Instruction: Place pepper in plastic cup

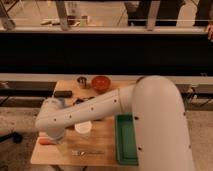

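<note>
The pepper (46, 141), slim and orange-red, lies on the wooden table (107, 150) near its front left corner. The plastic cup (83, 129), white and wide-mouthed, stands upright a little to the right of it, partly behind my arm. My gripper (58, 144) hangs down from the white wrist (50, 122), right beside the pepper's right end and to the left of the cup. The wrist hides most of the gripper.
A fork (88, 152) lies in front of the cup. A green tray (127, 140) lies at the table's right. A red bowl (101, 82), a small metal cup (81, 81) and a black object (62, 93) stand at the back. My arm spans the table's middle.
</note>
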Robot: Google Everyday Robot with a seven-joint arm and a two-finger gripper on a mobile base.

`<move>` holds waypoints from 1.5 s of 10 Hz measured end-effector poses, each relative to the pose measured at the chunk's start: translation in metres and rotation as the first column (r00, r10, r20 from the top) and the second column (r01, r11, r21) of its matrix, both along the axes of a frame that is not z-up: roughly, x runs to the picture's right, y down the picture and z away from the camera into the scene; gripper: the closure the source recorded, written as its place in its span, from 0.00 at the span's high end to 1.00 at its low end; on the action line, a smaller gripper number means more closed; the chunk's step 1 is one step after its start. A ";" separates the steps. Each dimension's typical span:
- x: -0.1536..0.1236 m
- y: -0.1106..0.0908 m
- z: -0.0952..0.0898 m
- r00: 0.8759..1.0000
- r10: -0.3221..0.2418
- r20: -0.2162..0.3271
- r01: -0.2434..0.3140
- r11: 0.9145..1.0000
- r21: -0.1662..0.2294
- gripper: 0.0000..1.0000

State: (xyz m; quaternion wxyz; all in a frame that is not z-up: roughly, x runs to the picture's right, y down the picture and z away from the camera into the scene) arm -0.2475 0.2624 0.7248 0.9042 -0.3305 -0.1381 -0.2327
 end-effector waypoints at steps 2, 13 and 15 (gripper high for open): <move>-0.024 0.004 -0.008 1.000 0.002 -0.003 -0.002 1.000 -0.009 0.80; -0.059 0.003 0.007 0.945 0.144 0.294 -0.141 0.989 -0.033 0.80; -0.076 0.013 0.010 0.937 0.143 0.318 -0.130 0.990 -0.062 0.80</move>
